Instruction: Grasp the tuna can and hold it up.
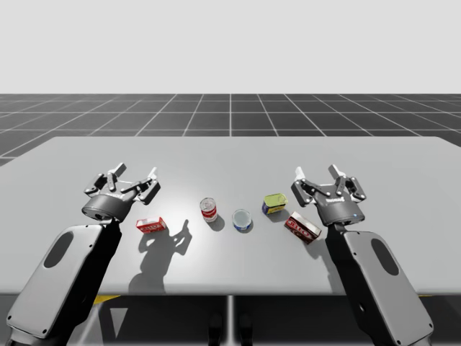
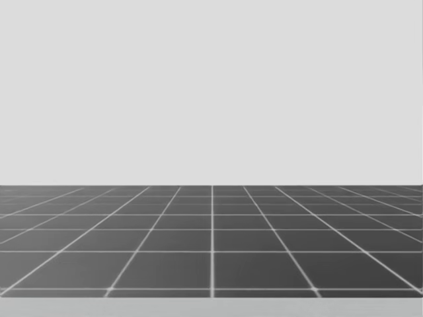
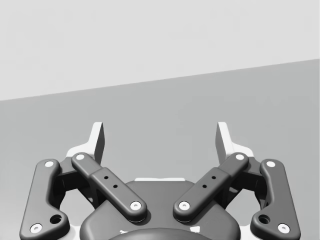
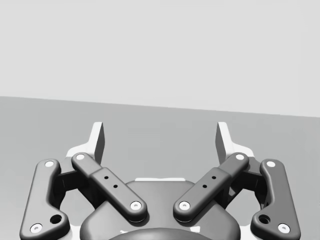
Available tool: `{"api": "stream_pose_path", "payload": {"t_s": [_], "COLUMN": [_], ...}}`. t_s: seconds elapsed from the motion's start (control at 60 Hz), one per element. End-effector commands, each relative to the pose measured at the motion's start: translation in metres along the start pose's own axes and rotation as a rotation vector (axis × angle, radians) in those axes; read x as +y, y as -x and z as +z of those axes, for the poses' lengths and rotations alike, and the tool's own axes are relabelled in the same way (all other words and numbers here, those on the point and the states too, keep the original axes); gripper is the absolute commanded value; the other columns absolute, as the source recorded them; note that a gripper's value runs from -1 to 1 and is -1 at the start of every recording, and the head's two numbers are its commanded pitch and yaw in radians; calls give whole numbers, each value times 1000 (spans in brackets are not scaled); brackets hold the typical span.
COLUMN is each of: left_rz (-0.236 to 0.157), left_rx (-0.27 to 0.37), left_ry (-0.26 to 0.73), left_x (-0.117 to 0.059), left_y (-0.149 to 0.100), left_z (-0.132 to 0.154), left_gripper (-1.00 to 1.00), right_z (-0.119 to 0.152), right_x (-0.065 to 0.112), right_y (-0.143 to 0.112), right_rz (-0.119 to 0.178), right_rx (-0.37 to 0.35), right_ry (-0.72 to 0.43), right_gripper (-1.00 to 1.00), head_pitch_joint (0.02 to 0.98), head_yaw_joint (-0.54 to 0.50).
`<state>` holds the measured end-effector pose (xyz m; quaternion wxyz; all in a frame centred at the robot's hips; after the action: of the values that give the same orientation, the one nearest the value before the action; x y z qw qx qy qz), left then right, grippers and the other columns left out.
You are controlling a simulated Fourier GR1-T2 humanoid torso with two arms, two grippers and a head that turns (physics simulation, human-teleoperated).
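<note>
The short blue tuna can (image 1: 243, 220) sits on the desk (image 1: 230, 155) between an upright red can (image 1: 209, 210) and a yellow-green can (image 1: 274, 204). My left gripper (image 1: 133, 175) is well to its left and my right gripper (image 1: 318, 174) to its right, both with fingers spread wide and empty.

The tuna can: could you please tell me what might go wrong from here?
The short blue tuna can stands between the red-and-white can and the yellow-green can, so my open right gripper might knock one while reaching in. My head view looks beyond the table, so it cannot guide the approach.
</note>
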<state>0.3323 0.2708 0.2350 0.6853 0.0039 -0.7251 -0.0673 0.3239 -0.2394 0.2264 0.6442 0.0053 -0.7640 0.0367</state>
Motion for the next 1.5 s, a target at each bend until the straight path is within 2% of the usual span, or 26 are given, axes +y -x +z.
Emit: {"api": "stream_pose_path", "payload": {"t_s": [0.017,0.25,0.533,0.55,0.8,0.95,1.083,1.417,1.467,1.483,1.5], "left_rz": [-5,-10,-23,-24,-28,-26,-28,-30,-29,-28,-28], "left_rx": [1,-2,6,6,11,9,10,3,3,3,3], "left_ry": [-1,-3,-7,-7,-3,-2,3,2,1,2,2], "left_x": [0,0,-1,-1,-1,-1,-2,-5,-5,-5,-5], "left_y": [0,0,2,2,3,3,3,2,2,2,2], "left_z": [0,0,-1,-2,-2,-2,-3,-2,-2,-2,-2], "left_gripper": [-1000,-1000,-1000,-1000,-1000,-1000,-1000,-1000,-1000,-1000,-1000], "right_z": [1,-1,-3,-3,-4,-4,-4,0,4,11,14], "right_x": [0,-1,-2,-2,-3,-4,-4,3,5,7,8], "right_y": [0,-1,1,1,2,2,2,0,-5,-13,-16], "right_rz": [-6,0,4,4,5,7,6,7,-13,-36,-34], "right_rx": [-16,6,8,9,24,25,22,24,41,49,44], "right_ry": [31,-3,3,3,6,9,10,19,27,32,27], "right_gripper": [-1000,-1000,-1000,-1000,-1000,-1000,-1000,-1000,-1000,-1000,-1000], "head_pitch_joint": [56,118,382,418,632,775,850,865,863,861,861], "head_yaw_joint": [2,7,2,4,4,-32,-71,-105,-105,-100,-98]}}
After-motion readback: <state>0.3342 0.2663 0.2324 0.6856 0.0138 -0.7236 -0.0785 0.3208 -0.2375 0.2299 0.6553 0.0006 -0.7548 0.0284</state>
